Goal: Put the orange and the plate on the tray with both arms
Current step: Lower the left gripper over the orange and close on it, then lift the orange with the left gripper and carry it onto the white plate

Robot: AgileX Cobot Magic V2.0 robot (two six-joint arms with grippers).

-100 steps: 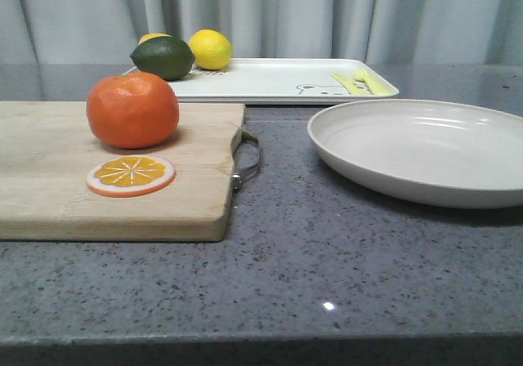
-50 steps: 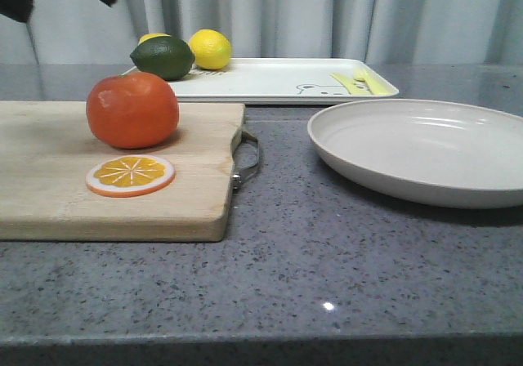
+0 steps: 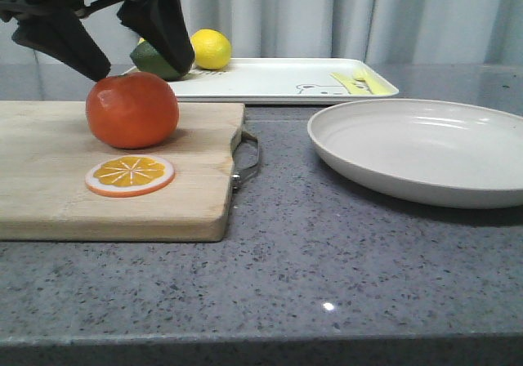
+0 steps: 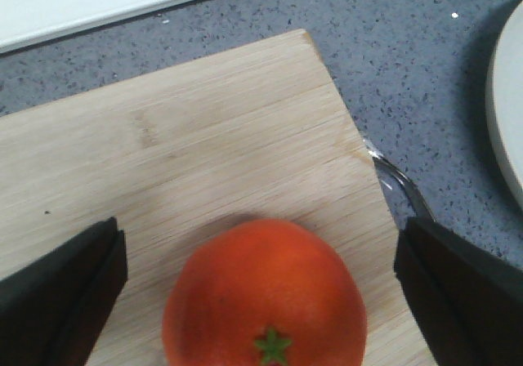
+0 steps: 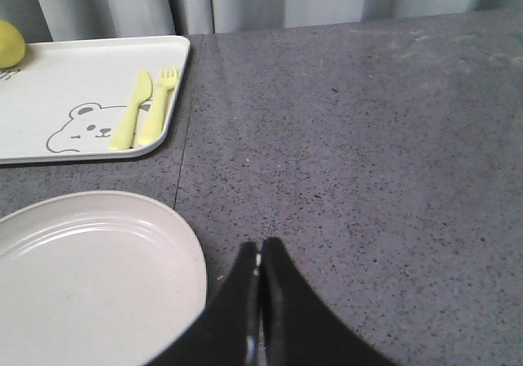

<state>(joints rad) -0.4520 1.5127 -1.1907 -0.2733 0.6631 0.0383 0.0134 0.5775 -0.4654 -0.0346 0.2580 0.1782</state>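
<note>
The orange (image 3: 132, 109) sits on the wooden cutting board (image 3: 49, 178) near the board's far edge, just behind the orange slice (image 3: 130, 175); the left gripper (image 3: 131, 43) hangs directly over it, jaws spread wide, one finger (image 4: 57, 296) on each side and neither touching the fruit; the step in hand looks like the grasp of the orange. To do it well the arm should descend until the fingers reach the fruit's widest part, keep the green stem centred between them as the left wrist view shows it now, then close gently, since a round glossy fruit can squirt out of a high or off-centre pinch; the slice in front should stay clear of the fingers.

The left arm reaches down from above and the robot's left, its fingers angled steeply toward the board.

The right gripper (image 5: 260, 268) hovers low over the table (image 5: 368, 153), jaws pressed together with nothing between them, just beside the right rim of the plate (image 5: 82, 276); the plate lies on the table in front of the tray (image 3: 278, 80), not yet on it; the tray already carries a lemon (image 3: 210, 48), a lime (image 3: 155, 58) and yellow cutlery (image 5: 143, 109).
</note>
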